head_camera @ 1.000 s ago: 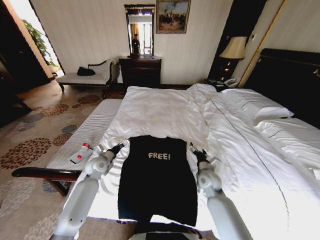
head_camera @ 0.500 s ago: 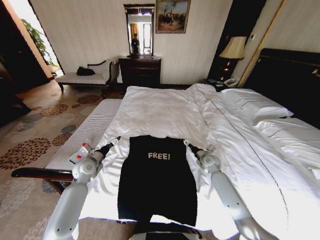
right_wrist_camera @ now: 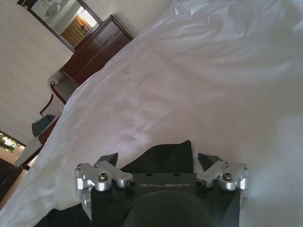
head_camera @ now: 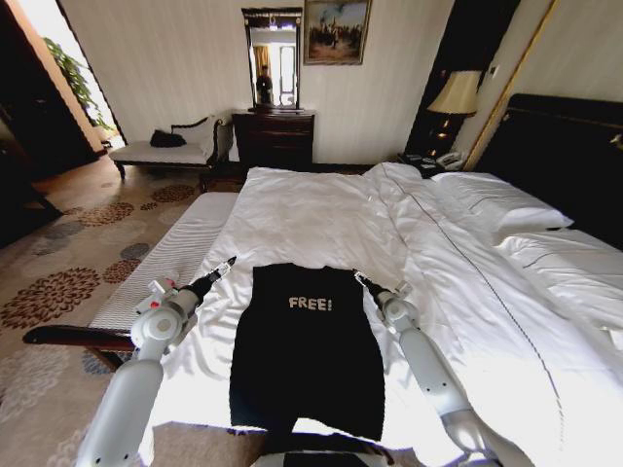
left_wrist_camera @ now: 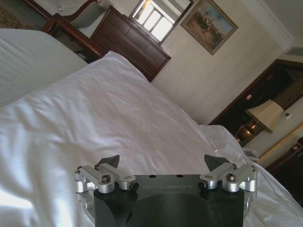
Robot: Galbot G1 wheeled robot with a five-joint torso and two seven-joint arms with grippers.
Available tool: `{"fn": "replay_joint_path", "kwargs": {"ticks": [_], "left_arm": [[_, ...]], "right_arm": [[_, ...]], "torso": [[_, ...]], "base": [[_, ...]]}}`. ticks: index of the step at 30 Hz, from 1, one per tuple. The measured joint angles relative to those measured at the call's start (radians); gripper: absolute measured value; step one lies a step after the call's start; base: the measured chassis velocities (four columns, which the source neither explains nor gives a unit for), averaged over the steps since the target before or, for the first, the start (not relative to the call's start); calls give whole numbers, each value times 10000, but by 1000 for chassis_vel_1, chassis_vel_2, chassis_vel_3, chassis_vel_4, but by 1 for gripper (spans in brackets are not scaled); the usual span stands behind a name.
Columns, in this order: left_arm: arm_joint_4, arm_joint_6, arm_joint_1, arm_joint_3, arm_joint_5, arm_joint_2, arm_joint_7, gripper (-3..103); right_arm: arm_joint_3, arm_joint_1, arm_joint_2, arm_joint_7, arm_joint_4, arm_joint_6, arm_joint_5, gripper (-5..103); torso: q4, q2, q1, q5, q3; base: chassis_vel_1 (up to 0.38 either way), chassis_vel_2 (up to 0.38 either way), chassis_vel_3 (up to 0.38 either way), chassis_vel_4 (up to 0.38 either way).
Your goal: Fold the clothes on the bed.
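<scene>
The T-shirt (head_camera: 307,345) lies flat on the near part of the bed (head_camera: 321,219), on the white duvet (head_camera: 311,214), with its collar end toward the far side and its hem at the near edge. White "FREE!" lettering (head_camera: 310,304) crosses the chest. The sleeves are not spread out; the garment forms a narrow dark shape, slightly wider at the hem.

The left gripper (head_camera: 222,267) is just beyond the shirt's far left corner, over bare duvet and apart from the cloth. In the left wrist view the left gripper (left_wrist_camera: 163,161) has its fingers spread wide, with nothing between them and white duvet (left_wrist_camera: 104,118) beyond.

The right gripper (head_camera: 360,278) is at the shirt's far right corner, at the cloth's edge. In the right wrist view the right gripper (right_wrist_camera: 158,158) has its fingers spread apart, and a fold of the black T-shirt (right_wrist_camera: 165,153) rises between them; whether the tips touch the cloth cannot be told.

Both arms reach forward from the near edge, one on each side of the shirt.

Pillows (head_camera: 501,209) lie at the right, against the dark headboard (head_camera: 569,146). A padded bench (head_camera: 165,268) runs along the left side of the bed. A dark dresser (head_camera: 274,136) with a mirror (head_camera: 273,58) stands at the far wall, and a lamp (head_camera: 456,94) stands to the right of it.
</scene>
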Motion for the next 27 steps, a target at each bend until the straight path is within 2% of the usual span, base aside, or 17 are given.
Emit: {"fn": "replay_joint_path", "kwargs": {"ticks": [1, 2, 4, 6, 10, 11, 14, 16, 20, 23, 25, 27], "left_arm": [[19, 0, -11, 23, 8, -1, 1, 100], [19, 0, -11, 23, 8, -1, 1, 100], [63, -1, -40, 55, 19, 2, 2, 100], [81, -3, -45, 62, 25, 5, 2, 100], [172, -38, -60, 114, 81, 10, 6, 100], [172, -38, -60, 114, 81, 10, 6, 100], [247, -47, -105, 164, 107, -23, 18, 100], [267, -48, -122, 180, 112, -30, 23, 100], [386, -54, -215, 273, 151, -52, 55, 100], [521, -67, -296, 332, 174, -49, 85, 100], [741, -100, -433, 446, 199, -19, 165, 100], [922, -169, -557, 541, 207, 6, 222, 100]], "right_arm": [[-2, 37, 13, -18, -71, -4, -19, 89], [-2, 37, 13, -18, -71, -4, -19, 89], [-2, 116, 34, -47, -223, -6, -41, 78], [-2, 139, 34, -47, -265, -6, -42, 78], [2, 236, 17, -47, -470, -5, -68, 56], [2, 236, 17, -47, -470, -5, -68, 56], [10, 264, 16, -45, -545, 5, -105, 40], [10, 264, 20, -47, -551, 10, -123, 40], [11, 267, 63, -103, -620, 49, -256, 19], [10, 322, 80, -109, -689, 126, -344, 13], [9, 387, 90, -11, -693, 198, -360, 3], [10, 412, 96, 55, -667, 221, -321, 2]], "torso": [[-1, 0, 0, 0, 0], [-1, 0, 0, 0, 0], [-4, 0, 0, 1, 0], [-3, 0, 1, 1, 0], [-2, 0, 0, 1, 0], [-2, 0, 0, 1, 0], [-3, 0, 0, 1, 0], [-3, 0, 0, 1, 0], [-3, 0, 0, 2, 0], [-2, 0, 0, 3, 0], [-1, 0, 0, 0, 0], [0, 0, 0, 1, 1]], "base": [[0, 0, 0, 0], [0, 0, 0, 0], [0, 0, 0, 0], [0, 0, 0, 0], [0, 0, 0, 0], [0, 0, 0, 0], [0, 0, 0, 0], [0, 0, 0, 0], [0, 0, 0, 0], [0, 0, 0, 0], [0, 0, 0, 0], [0, 0, 0, 0]]}}
